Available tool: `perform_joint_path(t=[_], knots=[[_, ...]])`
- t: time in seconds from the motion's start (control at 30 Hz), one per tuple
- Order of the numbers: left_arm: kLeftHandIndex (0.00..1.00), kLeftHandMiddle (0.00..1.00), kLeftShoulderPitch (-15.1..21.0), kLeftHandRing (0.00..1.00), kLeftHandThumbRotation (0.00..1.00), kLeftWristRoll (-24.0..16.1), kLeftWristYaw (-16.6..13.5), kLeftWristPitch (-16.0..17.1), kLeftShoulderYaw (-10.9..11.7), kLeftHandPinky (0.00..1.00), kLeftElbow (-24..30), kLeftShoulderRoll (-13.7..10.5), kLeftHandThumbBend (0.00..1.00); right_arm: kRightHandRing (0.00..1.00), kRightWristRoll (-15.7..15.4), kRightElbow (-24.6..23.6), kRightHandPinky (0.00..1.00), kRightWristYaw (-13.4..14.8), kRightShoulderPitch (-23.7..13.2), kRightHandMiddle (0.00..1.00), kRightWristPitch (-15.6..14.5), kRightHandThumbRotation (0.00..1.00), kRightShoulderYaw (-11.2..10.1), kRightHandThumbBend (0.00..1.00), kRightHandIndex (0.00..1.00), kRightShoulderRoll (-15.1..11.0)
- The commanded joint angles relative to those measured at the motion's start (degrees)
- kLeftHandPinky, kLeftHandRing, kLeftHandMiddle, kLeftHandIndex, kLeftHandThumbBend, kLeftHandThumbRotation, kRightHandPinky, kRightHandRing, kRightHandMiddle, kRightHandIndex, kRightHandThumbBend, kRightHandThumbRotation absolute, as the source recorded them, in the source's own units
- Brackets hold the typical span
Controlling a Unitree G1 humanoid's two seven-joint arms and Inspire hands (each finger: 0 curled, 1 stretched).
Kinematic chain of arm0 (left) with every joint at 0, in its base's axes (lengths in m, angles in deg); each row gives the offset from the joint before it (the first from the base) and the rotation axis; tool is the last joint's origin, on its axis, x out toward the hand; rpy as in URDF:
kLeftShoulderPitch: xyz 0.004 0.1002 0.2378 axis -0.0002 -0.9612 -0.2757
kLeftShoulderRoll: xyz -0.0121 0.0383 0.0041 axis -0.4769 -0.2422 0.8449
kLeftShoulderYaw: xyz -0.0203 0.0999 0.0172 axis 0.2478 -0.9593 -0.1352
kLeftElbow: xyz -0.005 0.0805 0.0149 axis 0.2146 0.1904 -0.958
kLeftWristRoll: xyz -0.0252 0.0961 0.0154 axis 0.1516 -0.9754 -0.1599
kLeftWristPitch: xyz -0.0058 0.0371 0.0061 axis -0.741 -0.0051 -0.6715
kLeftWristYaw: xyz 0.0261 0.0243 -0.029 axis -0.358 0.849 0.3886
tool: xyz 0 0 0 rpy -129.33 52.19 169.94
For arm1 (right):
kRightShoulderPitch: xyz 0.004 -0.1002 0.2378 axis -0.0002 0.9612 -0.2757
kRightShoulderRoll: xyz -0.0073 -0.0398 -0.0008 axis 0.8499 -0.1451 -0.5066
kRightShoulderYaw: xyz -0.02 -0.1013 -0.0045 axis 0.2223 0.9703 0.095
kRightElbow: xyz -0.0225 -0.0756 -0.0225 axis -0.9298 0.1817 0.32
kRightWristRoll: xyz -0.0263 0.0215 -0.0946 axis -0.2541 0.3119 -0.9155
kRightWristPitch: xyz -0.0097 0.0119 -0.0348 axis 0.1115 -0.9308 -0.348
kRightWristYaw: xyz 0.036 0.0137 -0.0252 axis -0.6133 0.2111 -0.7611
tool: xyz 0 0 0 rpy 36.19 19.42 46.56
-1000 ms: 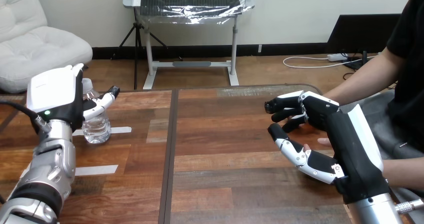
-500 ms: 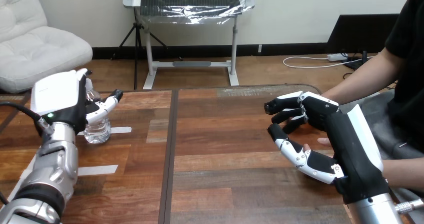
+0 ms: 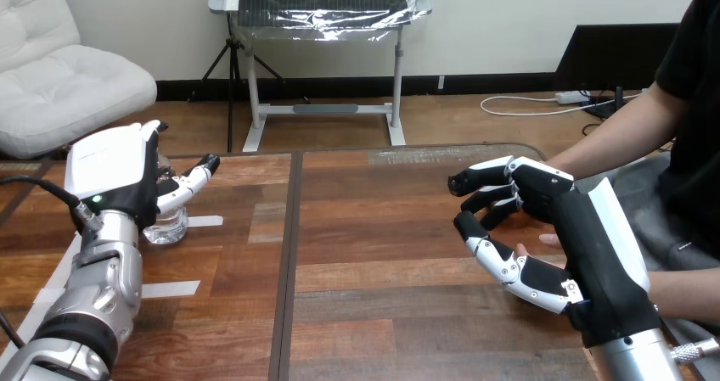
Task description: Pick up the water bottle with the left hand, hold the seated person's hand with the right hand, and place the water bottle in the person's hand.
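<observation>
A clear plastic water bottle (image 3: 168, 226) stands upright on the brown wooden table (image 3: 382, 228), far over on its left side, with its base touching the end of a short white tape strip (image 3: 204, 221). The robot's left hand (image 3: 115, 173) is raised directly in front of the bottle with its white-shelled back turned to the camera. It covers the bottle's neck and most of its body, so only the lower part and base show beneath the hand. Hand and bottle are pressed close together in the view, but the palm side is hidden, so I cannot tell whether the hand has closed on the bottle or merely stands against it. A second white tape strip (image 3: 165, 289) lies nearer the table's front edge, beside the silver left forearm (image 3: 102, 288).

Well apart, at the table's right side, the robot's right hand (image 3: 586, 228) hovers palm inward. It is loosely open, its fingers (image 3: 475, 180) gently bent and its thumb (image 3: 501, 266) spread out below them, with nothing gripped. A small part of the person's hand (image 3: 550, 240) shows just beside the palm, between fingers and thumb.
</observation>
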Motion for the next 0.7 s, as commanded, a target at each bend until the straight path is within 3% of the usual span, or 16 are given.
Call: perform_joint_path(t=[0.0,0.67], knots=[[0.89,0.91,3.6,0.9,1.0,0.1,-0.1,0.7,-0.9,0.86,0.0,-0.3,0.58,0.56,0.4,-3.2,0.45,0.7,-2.4,0.63,1.0,0.0,-1.3,0.41,0.59,-0.8],[0.89,0.91,2.6,0.9,0.98,0.5,-0.9,1.8,-0.8,0.86,0.3,-0.2,0.57,0.59,-0.3,-3.3,0.48,0.7,-2.2,0.62,0.9,0.0,-1.6,0.41,0.58,-0.8]])
